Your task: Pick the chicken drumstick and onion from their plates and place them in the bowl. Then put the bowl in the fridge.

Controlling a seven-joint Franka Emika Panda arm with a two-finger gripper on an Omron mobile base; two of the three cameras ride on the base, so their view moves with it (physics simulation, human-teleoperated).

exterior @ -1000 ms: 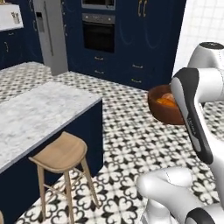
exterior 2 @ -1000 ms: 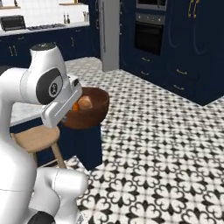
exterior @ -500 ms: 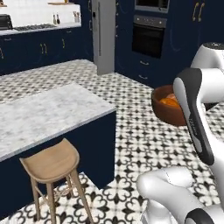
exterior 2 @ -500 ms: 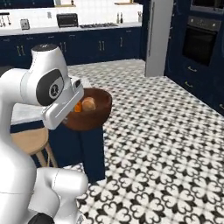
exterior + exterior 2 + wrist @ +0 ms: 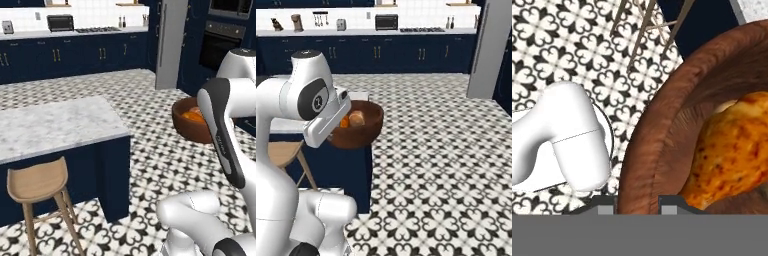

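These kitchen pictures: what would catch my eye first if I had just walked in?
Probably the dark brown bowl carried in mid-air above the patterned floor, its rim pinched by the tool of the big white arm. Inside the bowl lies an orange-brown chicken drumstick. To the left in the left base view stands a marble-topped island with a wooden stool in front.

Bowl (image 5: 363,131) dark brown, wood-grain look. Drumstick (image 5: 737,150) mottled orange-brown, onion (image 5: 345,122) pale pinkish-tan. Floor (image 5: 446,165) black-and-white floral tile. Bench (image 5: 55,125) white-grey marble top, navy sides. Stool (image 5: 37,182) light tan wood. Cabinets (image 5: 75,57) navy, gold handles. Fridge (image 5: 170,42) grey.
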